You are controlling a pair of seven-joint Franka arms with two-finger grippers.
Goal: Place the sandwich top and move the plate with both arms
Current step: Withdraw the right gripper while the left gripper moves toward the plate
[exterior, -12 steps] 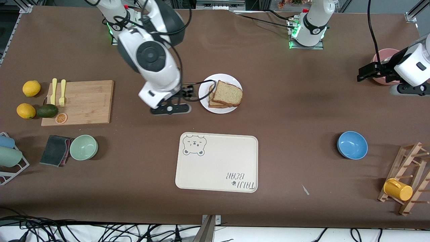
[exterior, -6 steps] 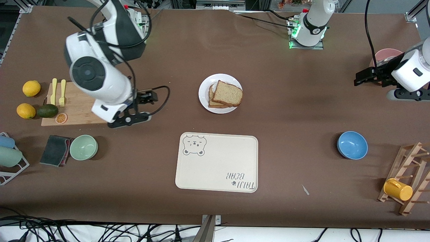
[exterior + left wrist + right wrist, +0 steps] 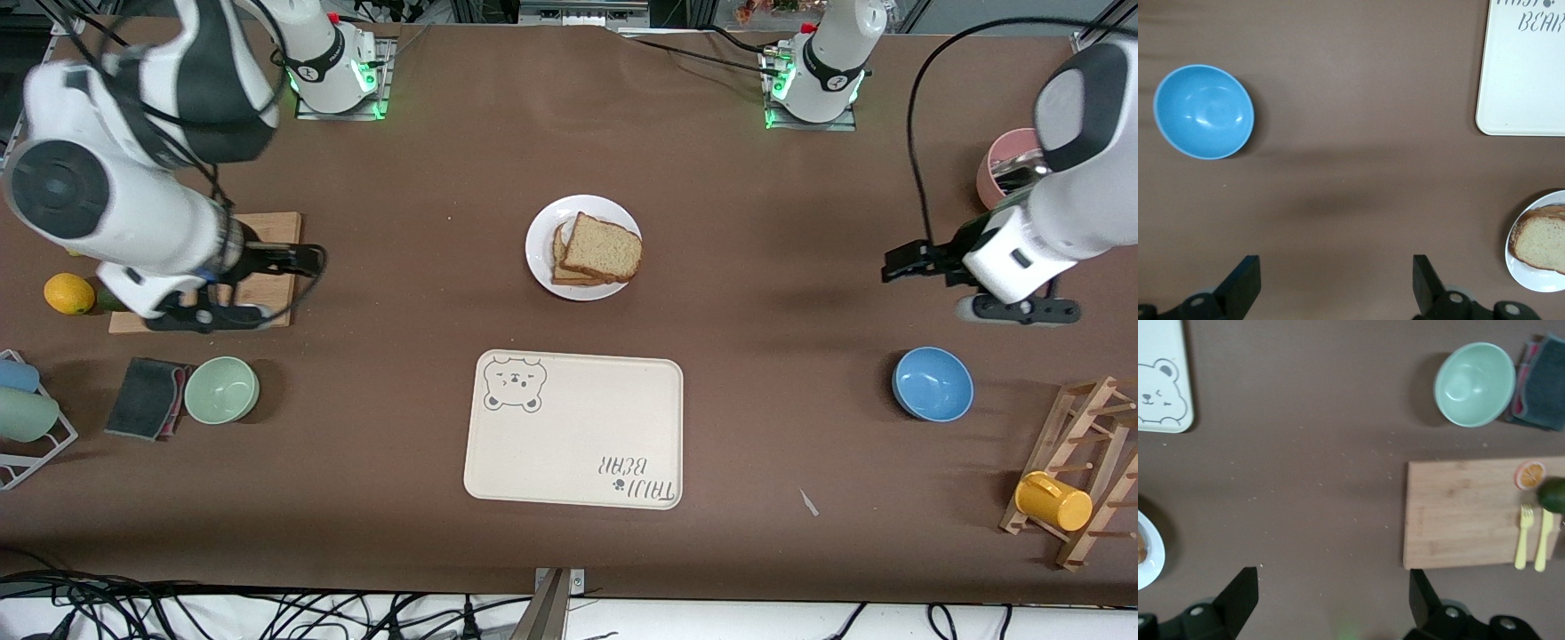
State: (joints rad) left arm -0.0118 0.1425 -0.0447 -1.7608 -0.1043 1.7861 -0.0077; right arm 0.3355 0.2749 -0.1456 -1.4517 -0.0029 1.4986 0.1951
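Front view first: the sandwich top [image 3: 603,246] is seen lying on a second bread slice on the plate [image 3: 542,238], a bit skewed, so the lower slice peeks out at its 9 o'clock edge. The plate sits mid-worktop [image 3: 765,267], and the cream bear-printed tray [image 3: 574,429] is found at 6 o'clock from it, nearer the camera, well apart.

Nothing is gripped by either arm. The right pincer [image 3: 307,260] is held up over the edge of the wooden cutting board [image 3: 271,227], way out at the plate's 9 o'clock; in its wrist view the two fingers [image 3: 1239,592] are spread wide with nothing between them. Yellow cutlery [image 3: 1531,537], an orange slice [image 3: 1529,475] and an avocado [image 3: 1553,495] are seen on that board, and a green bowl [image 3: 221,389] sits beside a dark cloth [image 3: 147,396] at the board's 6 o'clock.

The left pincer [image 3: 898,267] is held over bare worktop at the plate's 3 o'clock, also well apart, fingers [image 3: 1243,285] wide open and empty. A blue bowl [image 3: 932,383] is parked nearer the camera than that, and a pink cup [image 3: 1000,169] is partly hidden by the left arm.
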